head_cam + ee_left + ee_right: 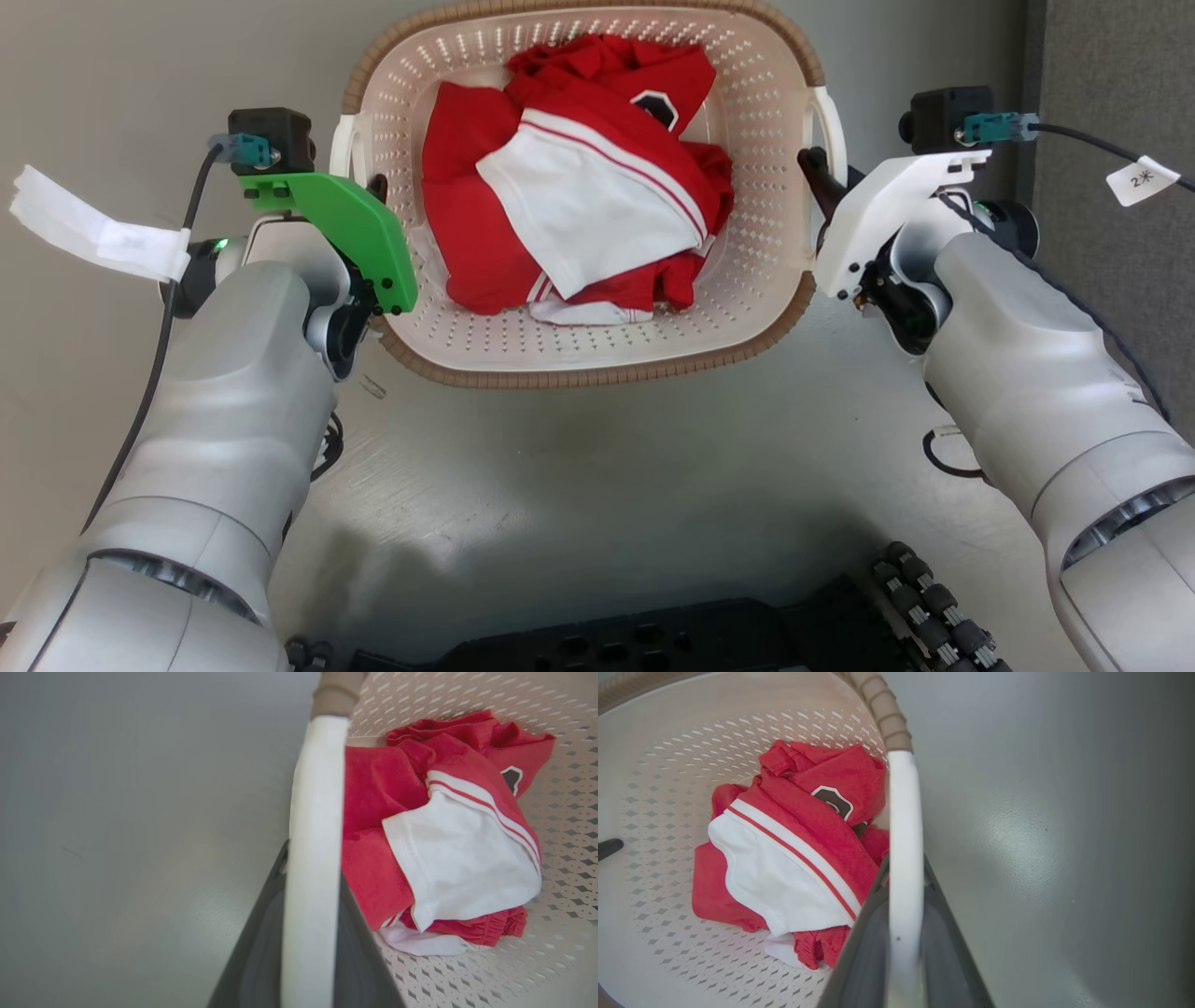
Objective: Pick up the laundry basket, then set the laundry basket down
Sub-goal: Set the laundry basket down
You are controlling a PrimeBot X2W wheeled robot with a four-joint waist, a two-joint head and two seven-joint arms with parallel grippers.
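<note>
Jaws, both: each clamped on one of 2 handles (312, 826) (903, 849) | laundry basket (597, 375) 1 | clothes pile (569, 187) 1

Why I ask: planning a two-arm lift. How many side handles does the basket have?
2. One white handle on the laundry basket's left side, in the left gripper's jaws; the other on the right, in the right gripper's jaws.

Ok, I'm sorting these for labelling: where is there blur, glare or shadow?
Head view: sharp, with a soft shadow on the floor. Left wrist view: the laundry basket handle is blurred up close, the red-and-white clothes crisper. Right wrist view: same, plus a pale sheen on the floor.
</note>
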